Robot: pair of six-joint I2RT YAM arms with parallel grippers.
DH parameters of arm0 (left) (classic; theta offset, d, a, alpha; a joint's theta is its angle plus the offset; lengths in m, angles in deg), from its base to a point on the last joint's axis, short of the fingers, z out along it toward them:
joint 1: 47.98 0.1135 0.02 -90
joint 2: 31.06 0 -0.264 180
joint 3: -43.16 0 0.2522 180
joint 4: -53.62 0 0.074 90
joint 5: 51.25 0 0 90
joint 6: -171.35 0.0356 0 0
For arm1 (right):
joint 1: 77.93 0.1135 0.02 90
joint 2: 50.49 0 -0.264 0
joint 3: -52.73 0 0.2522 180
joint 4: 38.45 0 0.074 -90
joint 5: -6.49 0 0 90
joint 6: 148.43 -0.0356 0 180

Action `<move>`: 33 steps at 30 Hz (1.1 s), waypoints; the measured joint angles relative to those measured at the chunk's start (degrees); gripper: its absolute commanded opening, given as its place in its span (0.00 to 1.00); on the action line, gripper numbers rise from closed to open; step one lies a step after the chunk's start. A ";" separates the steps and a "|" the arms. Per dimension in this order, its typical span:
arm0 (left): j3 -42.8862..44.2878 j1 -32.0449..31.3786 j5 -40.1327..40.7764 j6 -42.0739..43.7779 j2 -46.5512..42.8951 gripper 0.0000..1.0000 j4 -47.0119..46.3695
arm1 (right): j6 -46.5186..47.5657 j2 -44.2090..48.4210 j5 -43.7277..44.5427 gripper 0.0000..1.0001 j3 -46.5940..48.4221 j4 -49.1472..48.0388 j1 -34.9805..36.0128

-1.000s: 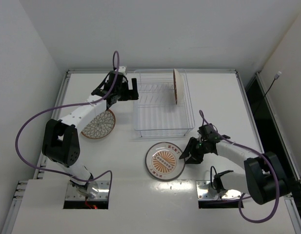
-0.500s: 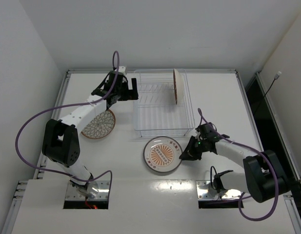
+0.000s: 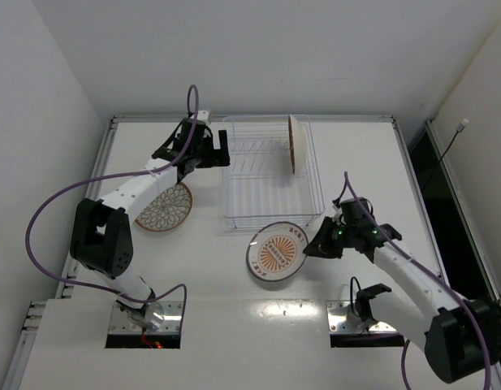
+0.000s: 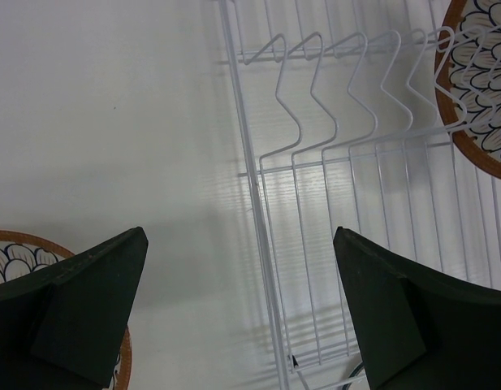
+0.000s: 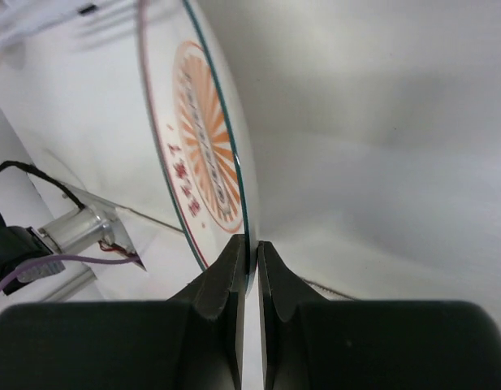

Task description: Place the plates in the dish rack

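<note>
My right gripper (image 3: pixel 313 246) is shut on the rim of a plate with an orange radial pattern and small red marks (image 3: pixel 276 253), held lifted and tilted just in front of the dish rack (image 3: pixel 270 213). In the right wrist view the gripper (image 5: pixel 249 253) pinches that plate's (image 5: pixel 203 146) edge. A second plate (image 3: pixel 293 143) stands upright in the rack's far right slots; it also shows in the left wrist view (image 4: pixel 477 81). A third plate (image 3: pixel 164 206) lies flat on the table left of the rack. My left gripper (image 3: pixel 223 151) is open and empty above the rack's left edge (image 4: pixel 254 203).
White walls close the table (image 3: pixel 364 162) on the left, back and right. The arm bases and their mounting plates (image 3: pixel 360 315) sit at the near edge. A purple cable (image 3: pixel 55 203) loops off the left arm.
My right gripper has lifted the orange-patterned plate off the table, tilted it up and carried it slightly toward the rack. The left arm has not moved.
</note>
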 measured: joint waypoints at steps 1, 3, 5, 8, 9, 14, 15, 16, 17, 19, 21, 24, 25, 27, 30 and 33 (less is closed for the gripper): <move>0.00 0.00 0.04 0.00 0.00 0.99 -0.02 | 0.52 1.27 0.68 0.00 1.42 1.64 0.00; 0.00 0.00 0.09 0.00 0.00 0.99 0.00 | 2.10 3.30 2.21 0.00 4.90 5.16 0.04; 0.00 0.00 0.09 0.00 0.00 0.99 0.00 | 3.67 4.37 3.50 0.00 8.11 8.44 0.24; 0.00 0.00 0.11 0.00 0.00 0.99 0.00 | 5.97 5.03 4.98 0.00 11.65 12.55 0.28; 0.00 0.00 0.13 0.00 0.00 0.99 -0.02 | 6.78 5.11 5.46 0.00 12.63 13.75 0.28; 0.00 0.00 0.17 0.00 0.00 0.99 0.00 | 9.70 5.16 8.57 0.00 16.48 18.69 0.44; 0.00 0.00 0.20 0.00 0.00 0.99 0.00 | 10.12 5.20 9.09 0.00 17.22 19.63 0.44; 0.00 0.00 0.22 0.00 0.00 0.99 -0.02 | 10.62 5.22 9.51 0.00 18.10 20.65 0.44; 0.00 0.00 0.24 0.00 0.00 0.99 0.00 | 11.10 5.25 9.88 0.00 18.97 21.55 0.44; 0.00 0.00 0.24 0.00 0.00 0.99 0.00 | 12.00 5.27 10.32 0.00 20.63 23.28 0.48; 0.00 0.00 0.24 0.00 0.00 0.99 0.00 | 13.20 5.27 10.40 0.00 22.71 25.18 0.50; 0.00 0.00 0.26 0.00 0.00 0.99 -0.02 | 15.58 5.25 10.69 0.00 27.28 28.35 0.52; 0.00 0.00 0.26 0.00 0.00 0.99 0.00 | 16.04 5.25 10.84 0.00 28.41 28.87 0.52; 0.00 0.00 0.26 0.00 0.00 0.99 0.00 | 17.42 5.09 11.17 0.00 31.52 30.58 0.50; 0.00 0.00 0.26 0.00 0.00 0.99 0.00 | 19.30 4.20 11.56 0.00 36.59 33.68 0.52; 0.00 0.00 0.26 0.00 0.00 0.99 -0.02 | 20.72 1.84 12.96 0.00 42.95 36.63 0.52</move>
